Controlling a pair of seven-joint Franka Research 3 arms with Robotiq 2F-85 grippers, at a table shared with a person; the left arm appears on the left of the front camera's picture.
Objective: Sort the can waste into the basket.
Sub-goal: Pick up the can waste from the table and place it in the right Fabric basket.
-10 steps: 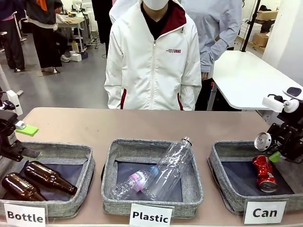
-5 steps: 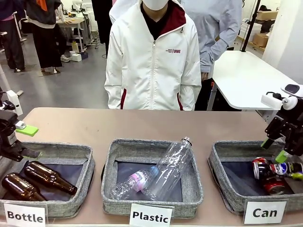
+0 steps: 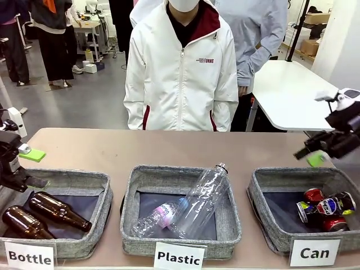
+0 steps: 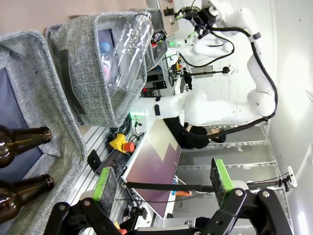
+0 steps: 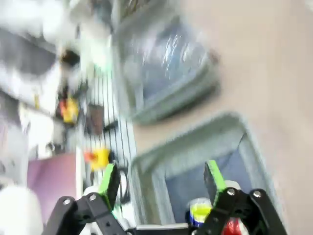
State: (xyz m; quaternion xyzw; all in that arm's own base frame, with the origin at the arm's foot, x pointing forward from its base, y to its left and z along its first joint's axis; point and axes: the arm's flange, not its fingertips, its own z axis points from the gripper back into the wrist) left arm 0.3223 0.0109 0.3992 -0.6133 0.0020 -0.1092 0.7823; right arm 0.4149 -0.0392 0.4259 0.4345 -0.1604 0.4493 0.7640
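Two cans lie together in the grey basket (image 3: 262, 181) behind the "Can" card (image 3: 314, 252): a crushed red can (image 3: 313, 195) and a dark can with a blue-red-white logo (image 3: 331, 205) resting against it. My right gripper (image 3: 310, 155) hovers open above the basket's far rim, holding nothing. Its blurred wrist view looks down between the open fingers (image 5: 161, 180) at the basket (image 5: 195, 139), with the dark can (image 5: 200, 213) and the red can (image 5: 235, 228) at the bottom edge. My left gripper (image 3: 34, 169) stands open and empty over the Bottle basket, jaws wide in its own view (image 4: 162, 182).
The left basket (image 3: 84, 180) holds two brown bottles (image 3: 59, 211). The middle basket (image 3: 169, 174) holds clear plastic bottles (image 3: 202, 197). A person in a white jacket (image 3: 183, 73) stands at the table's far side. A bare strip of tabletop runs behind the baskets.
My right gripper opened and let the dark can drop into the Can basket beside the red can. It then rose and tilted back above the far rim. The left arm stayed still.
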